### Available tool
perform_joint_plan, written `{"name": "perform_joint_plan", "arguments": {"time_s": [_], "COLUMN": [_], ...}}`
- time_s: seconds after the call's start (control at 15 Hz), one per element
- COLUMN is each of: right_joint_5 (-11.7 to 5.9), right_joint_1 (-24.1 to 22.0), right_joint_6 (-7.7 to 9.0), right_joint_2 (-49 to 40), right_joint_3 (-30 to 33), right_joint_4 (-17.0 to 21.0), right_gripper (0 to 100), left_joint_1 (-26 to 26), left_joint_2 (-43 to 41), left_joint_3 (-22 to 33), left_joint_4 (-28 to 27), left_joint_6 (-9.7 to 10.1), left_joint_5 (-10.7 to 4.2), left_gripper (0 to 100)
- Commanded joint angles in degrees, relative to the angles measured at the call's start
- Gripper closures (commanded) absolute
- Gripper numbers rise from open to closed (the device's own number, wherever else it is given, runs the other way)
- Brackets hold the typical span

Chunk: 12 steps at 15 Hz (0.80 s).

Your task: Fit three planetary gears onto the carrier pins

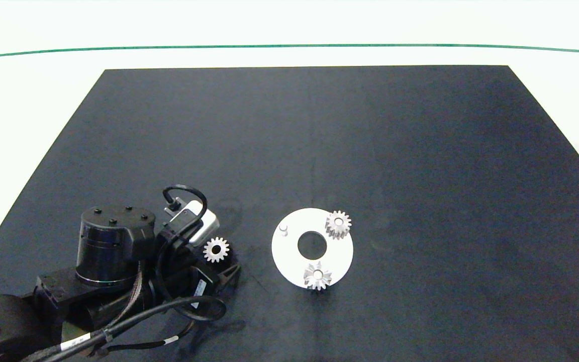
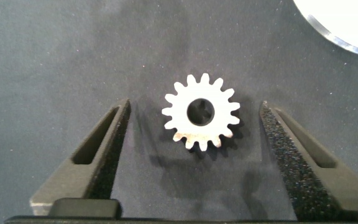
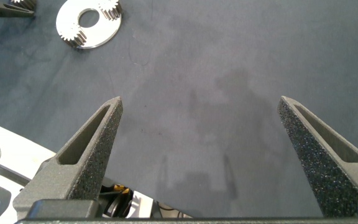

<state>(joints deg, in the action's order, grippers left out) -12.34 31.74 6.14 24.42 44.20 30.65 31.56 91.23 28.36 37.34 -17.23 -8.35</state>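
Left pincer [image 2: 191,124] is positioned over the dark mat [image 1: 420,151] on the desk [image 1: 28,90], fingers [image 2: 101,146] spread wide apart. One loose gear [image 2: 200,112] lies flat on the mat between the two fingers, touching neither; clear mat shows on both sides of it. In the head view this gear [image 1: 216,249] sits just beside the left arm's wrist housing, with the arm's cables looping close by it.

The white disc [image 1: 289,259] lies near the left pincer, on the far side of the loose gear from the arm. Two gears are seated on its pins: one [image 1: 338,224] at the disc's far edge, one [image 1: 317,275] at its near edge. The third pin [image 1: 283,229] stands bare, on the side of the disc closest to the loose gear. Nothing lies between loose gear and bare pin.

Right pincer [image 3: 201,152] hangs over bare mat, well apart from the disc [image 3: 89,25], fingers fully spread, gripping nothing. It does not appear in the head view.
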Motion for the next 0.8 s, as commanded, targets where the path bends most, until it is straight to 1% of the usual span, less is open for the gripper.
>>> {"name": "perform_joint_plan", "arguments": {"time_s": [0.07, 0.13, 0.2, 0.27, 0.8], "right_joint_5": [0.03, 0.03, 0.03, 0.03, 0.03], "right_joint_1": [-0.02, -0.02, -0.02, -0.02, -0.02], "right_joint_6": [0.27, 0.36, 0.36, 0.36, 0.36], "right_joint_2": [0.37, 0.37, 0.37, 0.37, -0.07], "right_joint_3": [0.01, 0.01, -0.17, -0.35, -0.70], "right_joint_4": [0.20, 0.20, 0.20, 0.11, 0.11], "right_gripper": [0, 0, 0, 0, 0], "left_joint_1": [-0.98, -1.06, -1.15, -1.15, -0.98], "left_joint_2": [0.00, 0.00, 0.00, 0.00, 0.00], "left_joint_3": [-0.14, -0.23, -0.32, -0.32, 0.03], "left_joint_4": [0.19, 0.19, 0.19, 0.28, 0.28], "left_joint_6": [-0.18, -0.18, -0.09, -0.09, 0.00], "left_joint_5": [0.18, 0.35, 1.06, 1.06, 1.14], "left_gripper": [23, 24, 26, 29, 44]}}
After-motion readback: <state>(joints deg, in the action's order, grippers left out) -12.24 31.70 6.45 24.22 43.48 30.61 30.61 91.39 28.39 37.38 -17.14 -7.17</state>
